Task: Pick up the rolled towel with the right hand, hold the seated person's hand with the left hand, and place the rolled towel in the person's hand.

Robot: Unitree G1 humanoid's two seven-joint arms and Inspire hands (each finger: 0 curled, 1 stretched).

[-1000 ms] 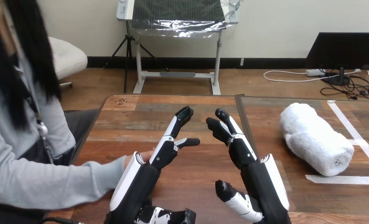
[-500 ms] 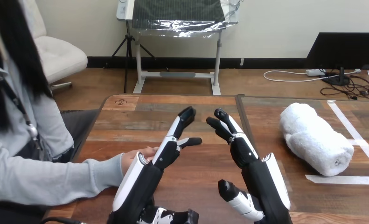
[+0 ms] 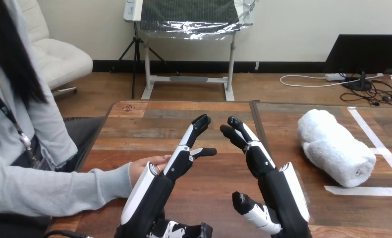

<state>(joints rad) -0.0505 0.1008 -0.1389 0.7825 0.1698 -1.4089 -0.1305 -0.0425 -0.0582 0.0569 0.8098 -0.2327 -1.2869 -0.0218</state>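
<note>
Head view, across the wooden table (image 3: 149, 121): we see both of the robot's hands raised over the middle of the tabletop, side by side and apart, neither one holding anything. The left hand (image 3: 160, 191) reaches forward with its fingers straight and its thumb stuck out to the side, a wide, relaxed spread. The right hand (image 3: 275, 188) stands just beside it in much the same pose, fingers extended toward the far edge and its thumb hanging loose near the bottom of the frame. At the table's left side the person's hand (image 3: 143, 165) lies low on the wood at the end of a grey sleeve (image 3: 50, 191), partly hidden behind the back of the left hand; we cannot tell whether the two touch, and no robot finger curls round it. The rolled towel (image 3: 334, 147), white and thick, lies on its side on the right part of the table, well apart from the right hand, set at a slant. Its near end sits just above a strip of white tape (image 3: 367, 191) stuck to the tabletop, and a second strip runs along its far side.
</note>
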